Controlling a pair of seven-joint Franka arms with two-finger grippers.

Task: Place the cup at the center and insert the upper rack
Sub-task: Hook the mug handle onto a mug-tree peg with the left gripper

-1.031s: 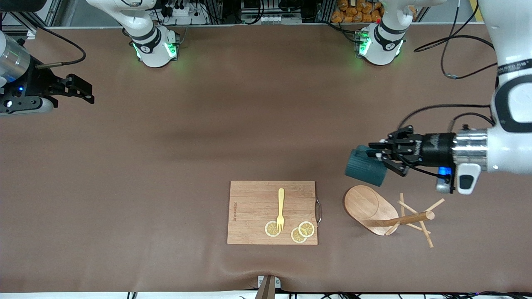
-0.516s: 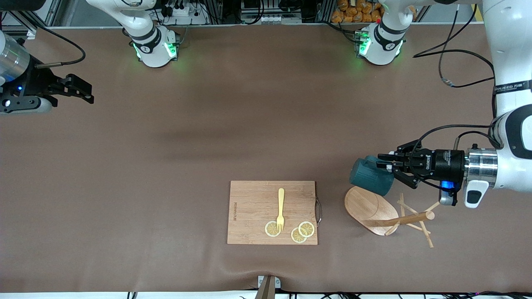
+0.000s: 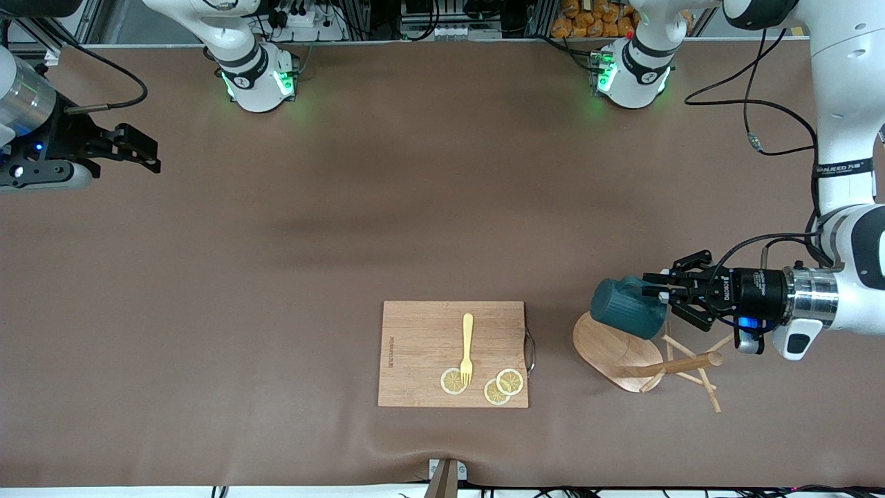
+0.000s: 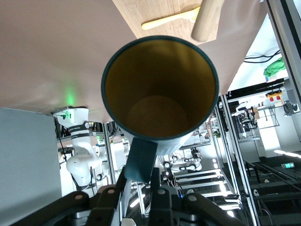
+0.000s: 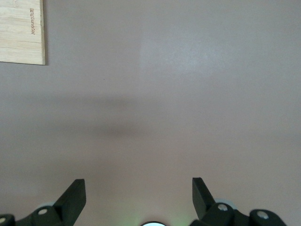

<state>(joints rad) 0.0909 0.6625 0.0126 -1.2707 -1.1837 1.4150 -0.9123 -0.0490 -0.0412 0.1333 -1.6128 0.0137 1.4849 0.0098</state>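
The right pincer (image 3: 142, 149) hangs over the brown surface (image 3: 346, 207) at the right arm's end, close to that edge, its 2 fingers (image 5: 73, 197) spread wide with nothing between them; this arm waits. In the right wrist view, bare brown cloth fills the space under it, with 1 corner of the cutting board (image 5: 21, 30) showing.

Toward the middle, the cutting board (image 3: 422, 339) lies flat, near the edge of the surface closest to the front camera. On it are 1 yellow fork (image 3: 467, 349) and 3 lemon slices (image 3: 509, 381), the fork's tines touching 1 slice. A wide open stretch of surface runs from the board up to the 2 arm bases.

Toward the left arm's end, the upper rack (image 3: 626, 353) stands upright, oval base flat on the surface, post and pegs rising from it. The left pincer (image 3: 660, 297) is clenched on the handle of the cup (image 3: 626, 308), which is held on its side in the air over the edge of the rack's base. The left wrist view looks straight into the cup (image 4: 160, 87).
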